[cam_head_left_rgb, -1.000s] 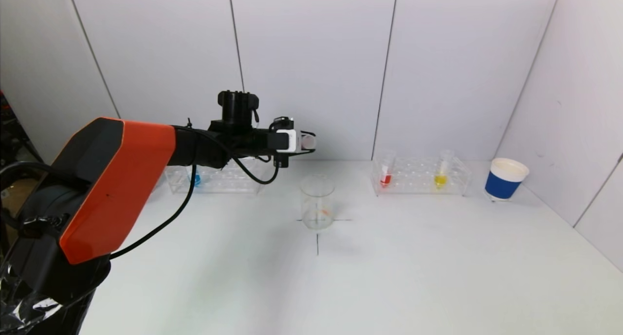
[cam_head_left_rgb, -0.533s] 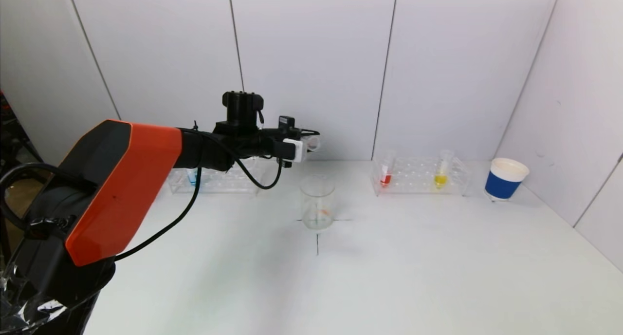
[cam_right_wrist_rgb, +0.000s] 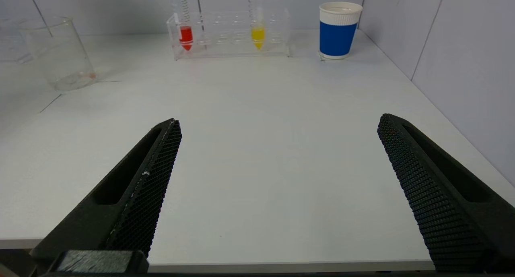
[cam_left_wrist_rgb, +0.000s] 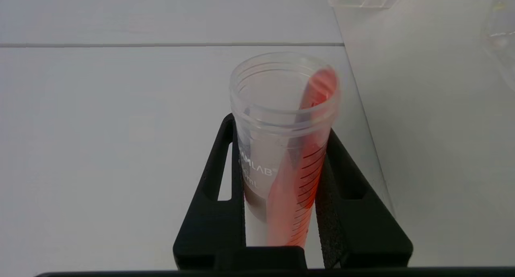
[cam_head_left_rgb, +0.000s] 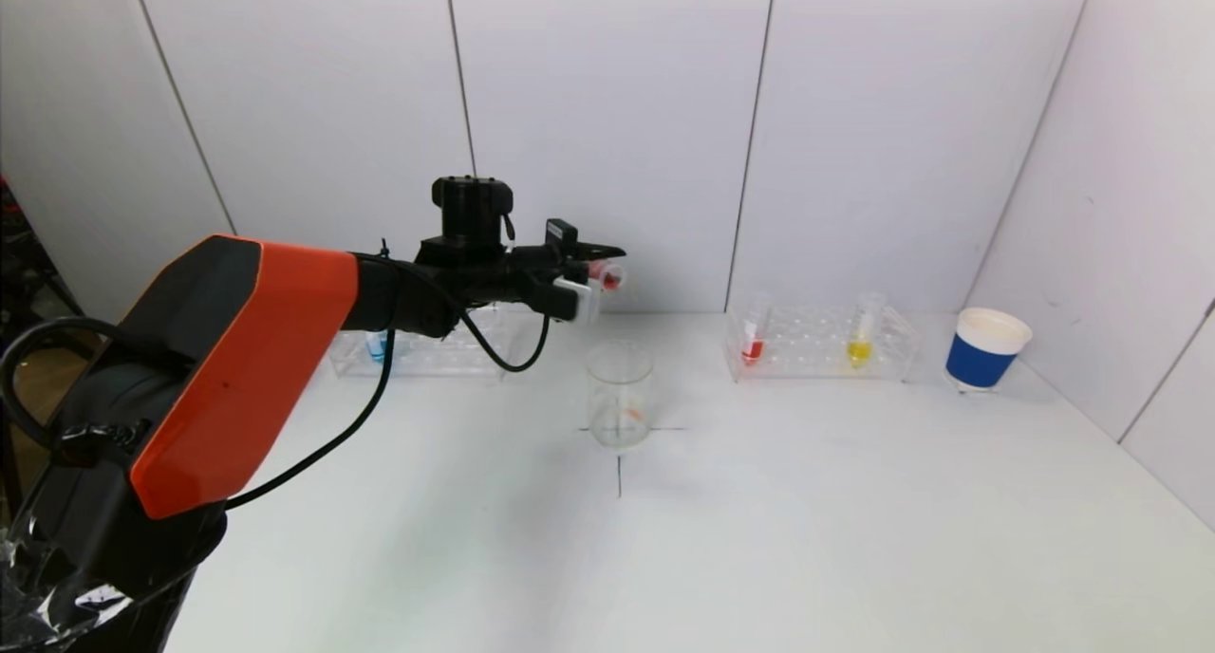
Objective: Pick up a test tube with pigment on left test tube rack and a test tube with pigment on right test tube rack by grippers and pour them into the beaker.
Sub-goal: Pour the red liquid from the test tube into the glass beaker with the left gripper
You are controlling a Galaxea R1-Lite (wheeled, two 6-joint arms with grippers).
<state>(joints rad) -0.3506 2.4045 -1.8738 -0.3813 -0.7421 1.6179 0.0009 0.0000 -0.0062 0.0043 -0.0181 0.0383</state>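
Right gripper (cam_right_wrist_rgb: 277, 188): low in the right wrist view, parked near the worktop (cam_head_left_rgb: 759, 539) edge, fingers spread wide, holding nothing.

Beaker (cam_head_left_rgb: 619, 394): centre of the head view, upright on a cross mark, a trace of orange at its base.

Left gripper (cam_head_left_rgb: 590, 273): above and slightly behind the beaker, fingers pinching a tube (cam_left_wrist_rgb: 283, 148) tipped near level; red pigment has run along its wall to the lip.

Step in hand, by judgement: the left pour. The next move calls for bringing the mouth over the beaker and tipping further.

Far row: left rack (cam_head_left_rgb: 427, 349), right rack (cam_head_left_rgb: 821, 345) holding red and yellow tubes.
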